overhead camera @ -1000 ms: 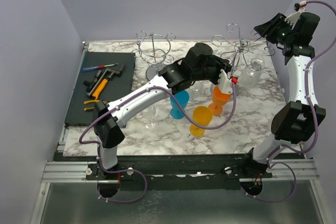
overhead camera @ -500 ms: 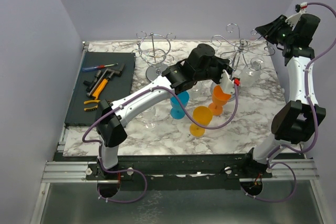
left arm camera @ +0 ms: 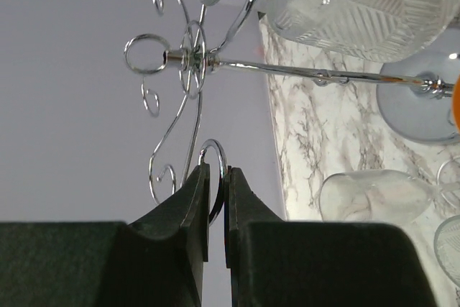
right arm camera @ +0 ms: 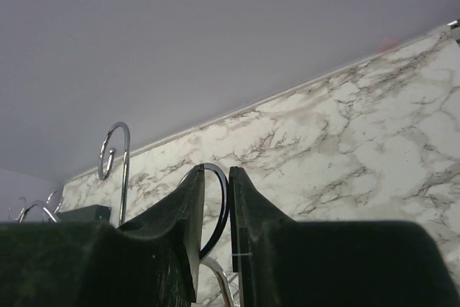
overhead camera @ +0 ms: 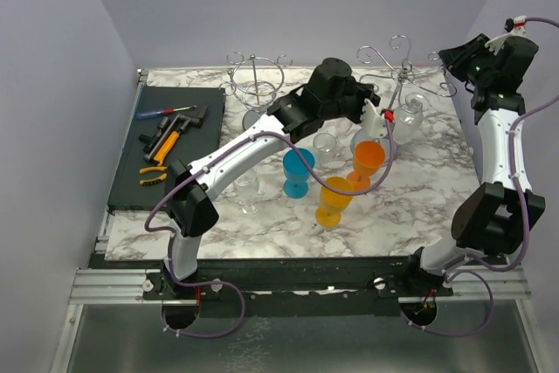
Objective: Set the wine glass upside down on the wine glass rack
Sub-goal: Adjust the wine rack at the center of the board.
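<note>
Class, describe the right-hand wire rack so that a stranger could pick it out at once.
Look along the far edge of the marble table, where two chrome wire racks are. The right-hand rack is the one farther from the dark tool mat. Unlike the left rack, it has the left gripper and right gripper each pinching one curled loop.

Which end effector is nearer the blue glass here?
Left. The left end effector is pinched on a loop of the wine glass rack, just beyond and right of the blue glass. The right end effector grips another loop at the far right corner, much farther away.
</note>
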You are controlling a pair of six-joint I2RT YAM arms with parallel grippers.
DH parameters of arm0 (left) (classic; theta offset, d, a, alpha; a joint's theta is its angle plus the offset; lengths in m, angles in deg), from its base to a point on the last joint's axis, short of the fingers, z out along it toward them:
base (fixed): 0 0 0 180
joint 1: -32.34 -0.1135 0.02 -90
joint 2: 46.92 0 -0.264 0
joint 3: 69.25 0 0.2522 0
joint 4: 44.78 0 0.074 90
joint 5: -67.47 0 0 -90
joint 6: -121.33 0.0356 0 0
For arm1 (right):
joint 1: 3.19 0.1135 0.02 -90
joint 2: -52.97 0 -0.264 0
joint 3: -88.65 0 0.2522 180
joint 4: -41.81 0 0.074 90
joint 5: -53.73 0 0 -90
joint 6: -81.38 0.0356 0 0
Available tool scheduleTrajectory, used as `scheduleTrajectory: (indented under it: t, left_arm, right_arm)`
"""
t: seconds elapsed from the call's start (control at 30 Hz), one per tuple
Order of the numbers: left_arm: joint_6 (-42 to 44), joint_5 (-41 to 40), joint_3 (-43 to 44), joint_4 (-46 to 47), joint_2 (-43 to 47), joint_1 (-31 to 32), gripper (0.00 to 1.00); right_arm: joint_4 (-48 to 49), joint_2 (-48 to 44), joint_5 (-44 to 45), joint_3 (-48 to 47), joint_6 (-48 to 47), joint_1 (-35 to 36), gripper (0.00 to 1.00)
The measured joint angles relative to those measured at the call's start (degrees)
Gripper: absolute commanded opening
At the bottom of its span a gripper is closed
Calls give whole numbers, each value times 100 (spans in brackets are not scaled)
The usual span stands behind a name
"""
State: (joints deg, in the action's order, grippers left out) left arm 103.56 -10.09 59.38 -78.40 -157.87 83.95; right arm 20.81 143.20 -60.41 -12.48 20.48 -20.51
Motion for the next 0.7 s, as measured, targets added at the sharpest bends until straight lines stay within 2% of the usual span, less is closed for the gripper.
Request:
scheduleTrajectory:
  t: [0.27, 0.7]
  left_arm:
    - [-28, -92, 297, -9, -267, -317, 0]
    - [-249, -278, 804, -4, -664, -546, 0]
  right_arm:
    - [251, -621, 417, 723, 249, -33, 3]
    - [372, -1401, 562, 1493, 431, -33, 2]
